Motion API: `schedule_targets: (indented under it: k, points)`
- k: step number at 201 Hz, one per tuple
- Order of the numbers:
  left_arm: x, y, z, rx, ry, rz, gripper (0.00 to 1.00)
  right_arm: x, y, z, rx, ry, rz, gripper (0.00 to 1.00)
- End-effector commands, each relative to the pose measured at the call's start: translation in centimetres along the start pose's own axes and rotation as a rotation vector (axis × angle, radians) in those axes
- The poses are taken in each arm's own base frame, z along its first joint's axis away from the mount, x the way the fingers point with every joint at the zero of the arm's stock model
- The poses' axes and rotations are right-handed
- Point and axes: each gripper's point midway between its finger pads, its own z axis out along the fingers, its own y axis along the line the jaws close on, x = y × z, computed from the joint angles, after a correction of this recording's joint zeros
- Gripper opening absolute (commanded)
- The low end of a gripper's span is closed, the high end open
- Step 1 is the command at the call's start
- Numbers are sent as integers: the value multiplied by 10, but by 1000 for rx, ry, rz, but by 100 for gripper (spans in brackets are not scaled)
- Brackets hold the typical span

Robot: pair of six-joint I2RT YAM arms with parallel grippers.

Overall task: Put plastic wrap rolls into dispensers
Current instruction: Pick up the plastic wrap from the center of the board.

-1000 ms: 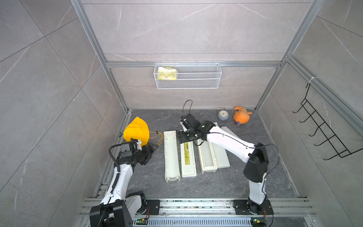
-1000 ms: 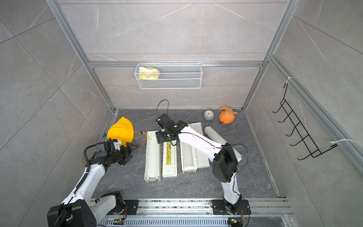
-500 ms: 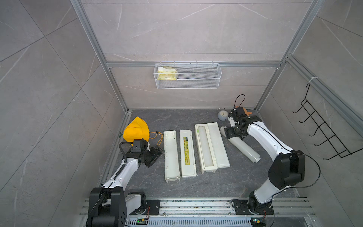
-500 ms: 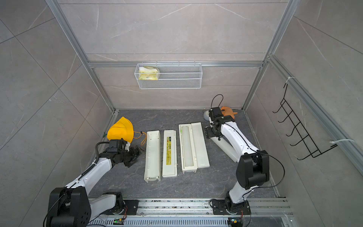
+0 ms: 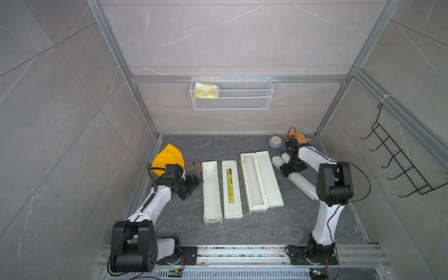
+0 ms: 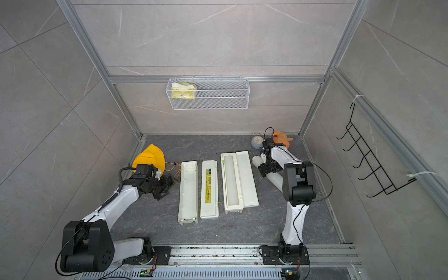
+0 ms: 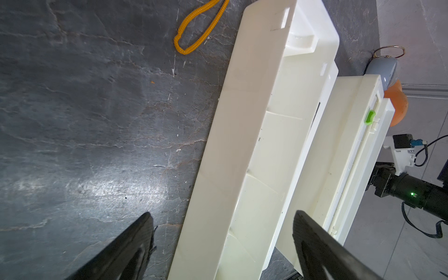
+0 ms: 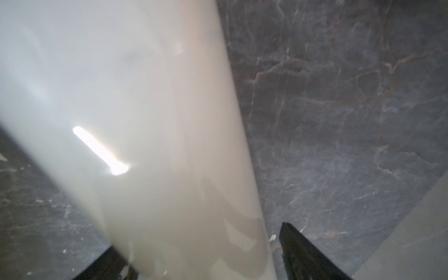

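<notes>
The right jaws are released, one on each side of the loose roll (image 5: 303, 185), which lies slanted on the bench (image 5: 242, 232). The left jaws are also released and empty, beside the left dispenser (image 5: 212, 194). The second roll (image 5: 253, 184) lies inside the right dispenser (image 5: 269, 179).

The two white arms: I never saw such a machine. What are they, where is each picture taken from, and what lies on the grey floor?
They are two robot arms, each ending in a two-fingered gripper. Two pictures look down from above; two come from cameras on the wrists. On the floor lie two open boxes: an empty dispenser and a filled dispenser with a roll inside. A loose roll lies beside; the right gripper straddles it, open, not gripping. The left gripper is open and empty.
</notes>
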Motion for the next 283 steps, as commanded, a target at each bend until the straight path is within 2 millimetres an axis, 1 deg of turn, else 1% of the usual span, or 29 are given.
schedule_targets:
  k: [1, 23, 43, 47, 70, 99, 125, 134, 143, 154, 171, 179, 194, 210, 233, 237, 238, 240, 243, 283]
  points:
    - [-3, -2, 0, -15, 13, 20, 91, 2, 4, 12, -72, 40, -51, 88]
    - [-6, -5, 1, -9, 12, 23, 91, 13, 14, 27, -136, 112, -31, 86]
    - [-9, -7, 2, -4, 10, 28, 91, 20, 19, 37, -157, 151, 19, 81]
    - [-9, -7, 2, -4, 12, 28, 91, 21, 20, 37, -162, 153, 29, 79]
    - [-10, -8, 3, 3, 15, 27, 91, 20, 23, 31, -182, 131, 111, 71]
    - [-10, -10, 2, 10, 8, 33, 91, 22, 22, 22, -177, 125, 211, 65]
    - [-10, -12, 1, 23, 1, 34, 91, 30, 22, 18, -156, 127, 289, 60]
    - [-9, -12, 1, 29, -2, 33, 91, 32, 19, 15, -137, 121, 344, 59]
    - [-9, -13, 0, 34, -4, 30, 91, 33, 17, 10, -129, 103, 388, 62]
    - [-7, -12, 1, 40, 0, 29, 91, 32, 19, 4, -146, 79, 420, 70]
    - [-7, -13, 1, 44, 0, 32, 91, 33, 23, -4, -162, 65, 416, 80]
    - [-7, -13, 1, 47, 2, 32, 91, 37, 23, -6, -150, 67, 405, 84]
    - [-7, -14, 1, 52, 0, 35, 91, 48, 21, -8, -127, 89, 382, 86]
    - [-6, -14, 2, 56, 4, 35, 91, 61, 26, -7, -126, 108, 374, 88]
    - [-5, -13, 5, 62, 14, 29, 91, 69, 28, -2, -111, 103, 374, 88]
    - [-5, -14, 6, 64, 16, 29, 91, 69, 27, -1, -107, 101, 373, 88]
    - [-5, -14, 6, 64, 15, 28, 91, 69, 27, -1, -105, 101, 372, 90]
    - [-5, -14, 6, 65, 15, 29, 91, 68, 27, 0, -103, 99, 371, 97]
    - [-5, -14, 6, 64, 16, 28, 91, 68, 27, 1, -103, 99, 368, 99]
    - [-6, -16, 3, 70, 8, 37, 91, 56, 25, 5, -68, 58, 349, 99]
